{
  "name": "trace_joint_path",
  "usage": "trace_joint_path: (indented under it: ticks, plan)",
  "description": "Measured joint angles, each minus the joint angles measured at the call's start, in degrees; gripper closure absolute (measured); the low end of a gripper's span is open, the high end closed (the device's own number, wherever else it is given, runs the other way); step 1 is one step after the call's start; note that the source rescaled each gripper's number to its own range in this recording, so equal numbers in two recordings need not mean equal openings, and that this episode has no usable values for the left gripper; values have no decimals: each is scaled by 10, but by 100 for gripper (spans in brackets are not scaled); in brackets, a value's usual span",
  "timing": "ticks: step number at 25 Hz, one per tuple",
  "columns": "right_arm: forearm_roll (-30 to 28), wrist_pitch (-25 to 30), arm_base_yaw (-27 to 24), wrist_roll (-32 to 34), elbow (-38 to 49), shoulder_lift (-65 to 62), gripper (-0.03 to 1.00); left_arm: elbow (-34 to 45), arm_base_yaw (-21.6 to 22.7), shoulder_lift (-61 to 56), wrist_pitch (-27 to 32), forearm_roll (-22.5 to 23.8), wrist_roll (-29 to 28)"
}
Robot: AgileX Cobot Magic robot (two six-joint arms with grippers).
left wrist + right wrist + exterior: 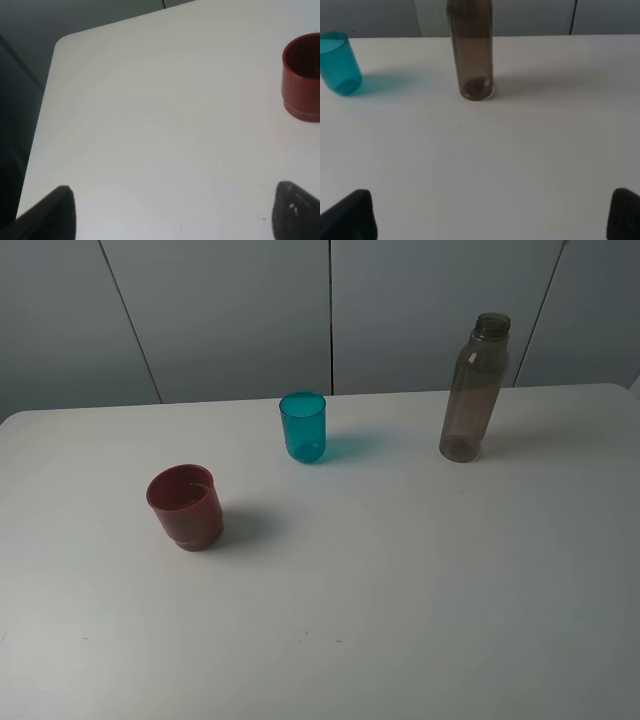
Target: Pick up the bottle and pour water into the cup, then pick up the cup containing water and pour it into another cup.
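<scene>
The tall smoky grey-brown bottle [474, 390] stands upright and capless at the back right of the white table [400, 580]. The teal-blue cup [303, 427] stands at the back centre, and the dark red cup [186, 506] sits nearer, to the left. Neither arm shows in the exterior view. In the right wrist view the bottle [471, 50] is straight ahead and the teal cup [339, 62] off to one side; my right gripper [492, 215] is open, some way short of the bottle. My left gripper [172, 212] is open over bare table, with the red cup [302, 75] ahead and aside.
Grey wall panels [330, 310] run behind the table's far edge. In the left wrist view the table's rounded corner [60, 42] and side edge drop off to dark floor.
</scene>
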Motion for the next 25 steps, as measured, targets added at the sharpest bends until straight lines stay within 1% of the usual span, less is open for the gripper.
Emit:
trace_joint_path:
  ticks: [4, 25]
  plan:
    - [0, 0, -10, 0, 0, 0, -3, 0, 0, 0, 0, 0, 0]
    - [0, 0, -10, 1, 0, 0, -3, 0, 0, 0, 0, 0, -2]
